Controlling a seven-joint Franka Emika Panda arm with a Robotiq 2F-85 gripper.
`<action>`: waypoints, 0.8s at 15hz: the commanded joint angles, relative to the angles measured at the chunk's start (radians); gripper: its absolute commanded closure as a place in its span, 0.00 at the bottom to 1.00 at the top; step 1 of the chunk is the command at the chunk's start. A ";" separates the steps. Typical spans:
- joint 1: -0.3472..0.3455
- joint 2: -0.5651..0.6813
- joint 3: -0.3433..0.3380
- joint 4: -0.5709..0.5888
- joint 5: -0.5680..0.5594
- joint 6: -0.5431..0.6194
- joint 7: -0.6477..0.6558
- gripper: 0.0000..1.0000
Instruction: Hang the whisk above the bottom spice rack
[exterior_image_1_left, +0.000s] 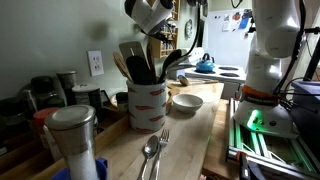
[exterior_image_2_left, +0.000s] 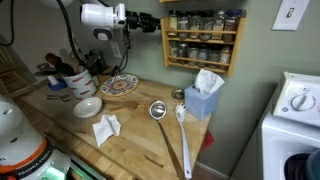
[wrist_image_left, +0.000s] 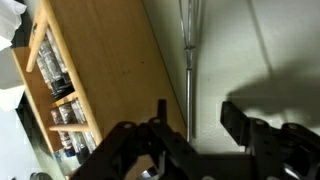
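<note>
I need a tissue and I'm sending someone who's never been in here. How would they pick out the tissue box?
Find the wooden spice rack on the wall; on the wooden counter just below it stands the tissue box. It is the only blue box there, with a white tissue sticking out of its top, while the metal ladle beside it lies flat.

The arm (exterior_image_1_left: 268, 50) was built of rounded, glossy white segments with darker seams at the joints, a green light glowed at its base (exterior_image_1_left: 258, 116), a thin black cable (exterior_image_2_left: 66, 40) looped beside the white wrist, and the gripper (wrist_image_left: 195, 112) was matte black, with angular linkages and slim fingers (wrist_image_left: 160, 108).
</note>
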 joint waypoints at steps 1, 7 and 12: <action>0.004 -0.004 -0.008 -0.001 0.086 0.002 -0.198 0.08; -0.003 -0.078 -0.001 -0.070 0.143 -0.084 -0.540 0.00; 0.000 -0.155 0.006 -0.137 0.216 -0.190 -0.795 0.00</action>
